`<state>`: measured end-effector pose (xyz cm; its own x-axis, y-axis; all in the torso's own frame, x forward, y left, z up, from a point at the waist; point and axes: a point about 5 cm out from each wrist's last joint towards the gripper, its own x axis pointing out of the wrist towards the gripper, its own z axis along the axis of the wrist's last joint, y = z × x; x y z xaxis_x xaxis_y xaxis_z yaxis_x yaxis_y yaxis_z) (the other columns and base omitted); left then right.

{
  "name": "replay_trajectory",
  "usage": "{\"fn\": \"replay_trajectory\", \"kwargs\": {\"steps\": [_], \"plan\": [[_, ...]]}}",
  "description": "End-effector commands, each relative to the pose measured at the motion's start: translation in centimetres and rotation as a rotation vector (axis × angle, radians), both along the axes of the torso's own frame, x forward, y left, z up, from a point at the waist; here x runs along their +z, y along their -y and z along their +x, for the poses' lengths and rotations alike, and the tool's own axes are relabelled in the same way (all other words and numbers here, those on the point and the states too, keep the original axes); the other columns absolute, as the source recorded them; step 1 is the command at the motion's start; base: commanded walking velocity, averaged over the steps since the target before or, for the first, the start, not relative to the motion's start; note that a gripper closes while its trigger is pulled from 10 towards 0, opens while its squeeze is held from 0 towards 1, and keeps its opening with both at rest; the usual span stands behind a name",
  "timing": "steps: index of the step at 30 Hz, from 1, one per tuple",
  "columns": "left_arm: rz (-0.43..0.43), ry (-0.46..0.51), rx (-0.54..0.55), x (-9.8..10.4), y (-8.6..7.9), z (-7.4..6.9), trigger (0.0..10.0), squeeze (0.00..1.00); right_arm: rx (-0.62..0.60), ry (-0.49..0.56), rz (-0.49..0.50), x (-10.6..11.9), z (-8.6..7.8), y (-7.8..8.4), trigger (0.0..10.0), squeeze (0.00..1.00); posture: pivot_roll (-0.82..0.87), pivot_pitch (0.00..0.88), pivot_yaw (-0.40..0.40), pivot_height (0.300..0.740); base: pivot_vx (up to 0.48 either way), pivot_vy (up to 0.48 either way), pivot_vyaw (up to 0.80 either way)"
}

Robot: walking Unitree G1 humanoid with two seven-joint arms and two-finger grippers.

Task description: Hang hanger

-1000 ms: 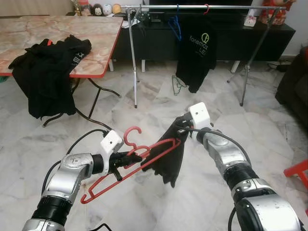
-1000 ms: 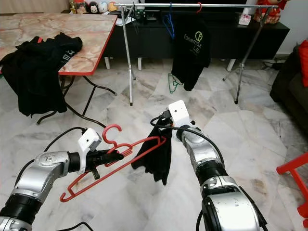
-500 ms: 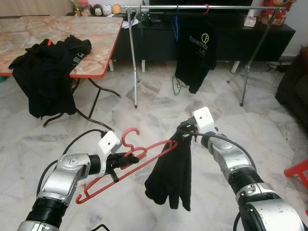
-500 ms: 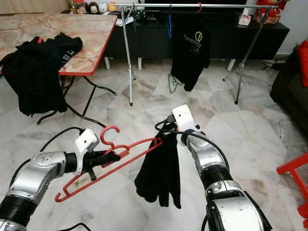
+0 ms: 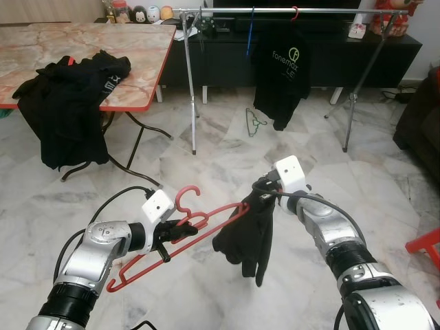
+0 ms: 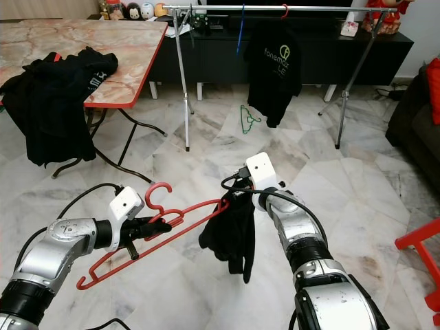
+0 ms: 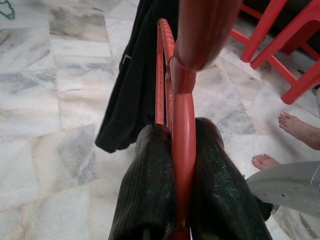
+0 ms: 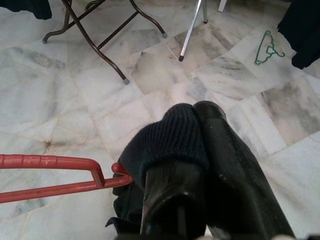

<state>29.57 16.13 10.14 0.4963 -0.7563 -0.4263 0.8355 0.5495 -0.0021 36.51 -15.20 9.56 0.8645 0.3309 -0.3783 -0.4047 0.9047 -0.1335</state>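
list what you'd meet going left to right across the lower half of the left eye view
left gripper shut on the red hanger → black garment hanging beside the hanger's far end → right gripper pinching the garment's top → red stool at the edge

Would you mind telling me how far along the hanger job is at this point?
Done: one black T-shirt hangs on the rail. In hand: left gripper holds the red hanger, and right gripper pinches a black garment at its end. Left: dressing the hanger and hanging it.
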Motion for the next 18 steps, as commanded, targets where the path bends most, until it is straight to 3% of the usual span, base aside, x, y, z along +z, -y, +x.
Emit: {"fn": "replay_trajectory", "kwargs": {"steps": [1,7,18], "plan": [[-0.02,-0.002,-0.024,0.4,0.5,0.0,10.0,0.0,0.002,0.025,-0.005,0.6,0.2,-0.1,10.0,0.0,-0.08,0.0,-0.049,0.74,0.0,0.0,0.0],[-0.056,-0.015,-0.077,0.8,1.2,-0.3,10.0,0.0,0.0,-0.011,0.0,-0.3,-0.1,-0.3,10.0,0.0,-0.08,0.0,-0.049,0.74,0.0,0.0,0.0],[-0.073,0.008,-0.075,1.4,1.6,0.1,10.0,0.0,0.001,-0.033,0.005,-1.0,-0.4,-0.6,10.0,0.0,-0.07,0.0,-0.047,0.74,0.0,0.0,0.0]]}}
